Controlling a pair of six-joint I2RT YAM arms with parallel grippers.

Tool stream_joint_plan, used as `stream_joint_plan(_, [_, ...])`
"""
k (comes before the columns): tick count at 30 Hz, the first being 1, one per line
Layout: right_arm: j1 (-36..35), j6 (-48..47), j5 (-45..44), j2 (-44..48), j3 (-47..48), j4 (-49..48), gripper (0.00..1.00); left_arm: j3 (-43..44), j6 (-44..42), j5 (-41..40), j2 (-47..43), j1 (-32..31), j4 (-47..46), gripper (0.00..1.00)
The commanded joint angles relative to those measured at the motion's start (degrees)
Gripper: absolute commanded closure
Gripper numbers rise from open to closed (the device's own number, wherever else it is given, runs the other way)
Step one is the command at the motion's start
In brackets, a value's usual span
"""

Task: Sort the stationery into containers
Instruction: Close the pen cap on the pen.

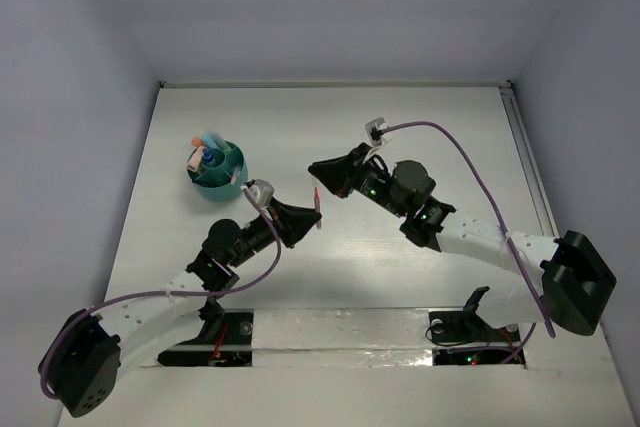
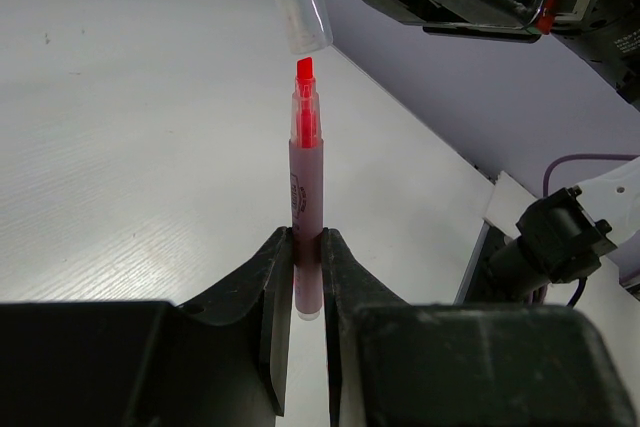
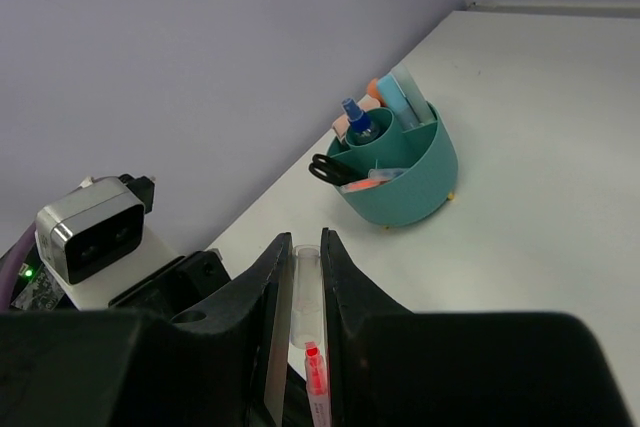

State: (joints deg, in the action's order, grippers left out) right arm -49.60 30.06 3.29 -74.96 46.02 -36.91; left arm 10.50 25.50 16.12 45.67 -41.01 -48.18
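Left arm [image 1: 150, 302] extends up and right from its base. Left end effector [image 1: 308, 215] sits lower right of the teal pot [image 1: 222, 179], jaws clamped on the lower barrel of a red marker [image 2: 305, 197] whose bare tip points away from the wrist. Right arm [image 1: 480, 242] is folded leftward. Right end effector [image 1: 316, 167] is right of the pot, jaws gripping a clear cap [image 3: 305, 287]. The end effectors face each other, close but apart.
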Motion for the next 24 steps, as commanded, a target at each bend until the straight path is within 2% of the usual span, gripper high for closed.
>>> stream_joint_plan(1, [-0.7,0.2,0.6,0.9,-0.1,-3.7,1.0,1.3,-0.7,-0.1,-1.1,0.3,-2.8,1.0])
stream_joint_plan(16, [-1.8,-0.5,2.4,-0.9,-1.5,-7.5,1.0,1.0,-0.1,-0.3,-1.6,0.3,-3.2,1.0])
stream_joint_plan(24, [-2.3,-1.9,-0.1,-0.5,-3.1,-8.6,1.0,0.5,0.3,-0.9,-3.6,0.3,-3.2,1.0])
